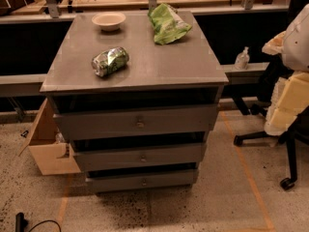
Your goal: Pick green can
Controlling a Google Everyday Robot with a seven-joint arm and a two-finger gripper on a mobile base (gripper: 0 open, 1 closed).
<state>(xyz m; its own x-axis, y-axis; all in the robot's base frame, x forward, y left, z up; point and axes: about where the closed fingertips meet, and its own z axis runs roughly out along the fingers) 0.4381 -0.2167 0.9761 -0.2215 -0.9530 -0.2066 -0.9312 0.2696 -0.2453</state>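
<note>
Dented green can (110, 61) lies sideways on the tabletop (164, 64), probably too crushed to stand; gripper partly in view at right, open.

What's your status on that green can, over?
Gripper open, partly in view at right. Green can on its side, front-left of cabinet top. Bowl and snack bag farther back, not touching.

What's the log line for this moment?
green can: on its side, front-left of cabinet top, not grasped | gripper: open, partly in view at right | nearby: bowl, green snack bag at back
</note>
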